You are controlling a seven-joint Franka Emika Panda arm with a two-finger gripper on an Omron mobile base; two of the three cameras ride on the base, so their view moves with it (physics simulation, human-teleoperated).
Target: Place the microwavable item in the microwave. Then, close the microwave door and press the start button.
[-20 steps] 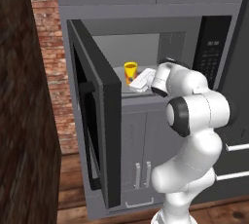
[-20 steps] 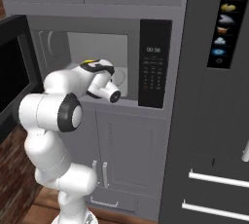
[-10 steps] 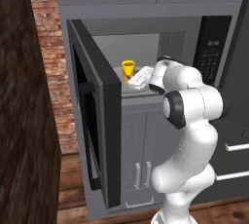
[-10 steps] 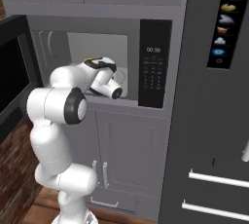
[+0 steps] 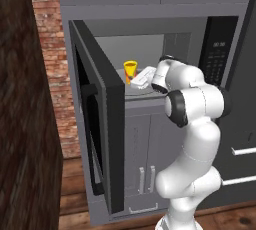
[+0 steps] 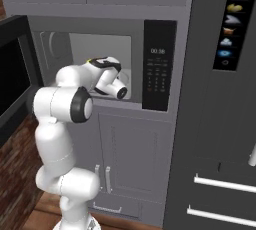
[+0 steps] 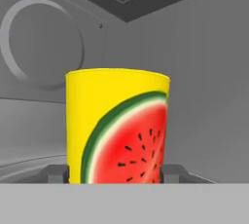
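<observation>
Grey kitchen cabinets frame the open microwave [image 5: 150, 49], where the gripper [image 7: 114, 173] has its jaws pinching the yellow cup [image 7: 118, 126] inside the cavity; it should set it flat on the turntable before letting go.

Grey cabinets [image 5: 142, 149], red brick wall [image 5: 50, 49], wood floor [image 5: 75, 209], dark fridge [image 6: 225, 124] at right.

Smooth, matt yellow cup [image 7: 116, 128] with a printed watermelon slice, no shine on its wall. Matt grey cavity walls in the microwave [image 5: 150, 49], plain and even like painted metal. Dark, glass-like window in the black-framed microwave door [image 5: 100, 124]. Glossy black keypad panel [image 6: 159, 65]. Rough red brick wall [image 5: 50, 49]. Brown wooden floor [image 5: 75, 179]. Smooth white robot arm [image 5: 192, 124], plastic-looking, slightly shiny.
</observation>
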